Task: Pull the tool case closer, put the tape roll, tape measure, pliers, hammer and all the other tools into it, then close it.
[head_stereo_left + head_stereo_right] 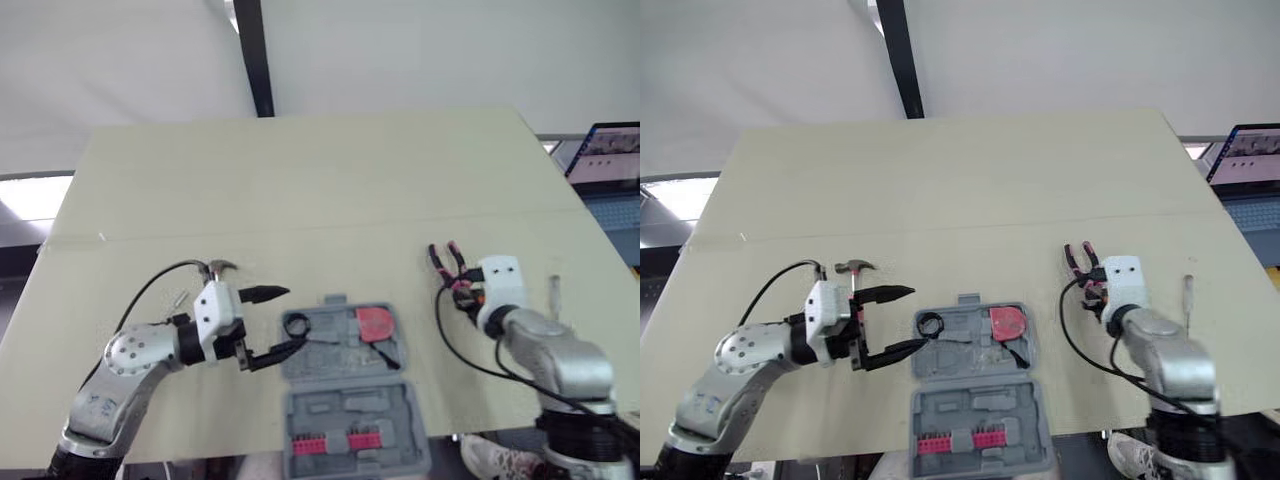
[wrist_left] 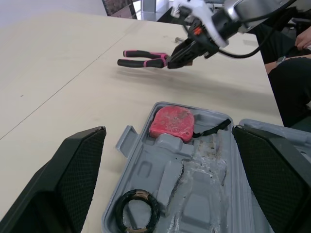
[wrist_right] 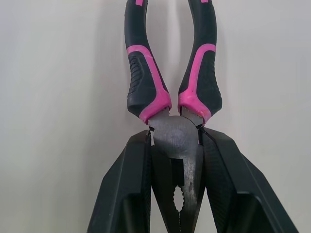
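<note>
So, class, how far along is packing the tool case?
Done: the tool case sits open near the robot, with the tape roll and tape measure inside. In hand: the right gripper is shut on the pliers; the left gripper is open by the case. Left: pliers in hand, hammer and a thin tool on the table, then closing.

**Bright, even light with soft shadows**

Diffuse light from above washes the pale table (image 1: 300, 180) and the white backdrop (image 1: 420, 50). A bright patch (image 1: 30, 195) glares beyond the table's left edge. The pliers (image 2: 146, 58) cast only a faint, soft-edged shadow. Small glints show on the glossy lining of the tool case (image 2: 146, 167).
</note>
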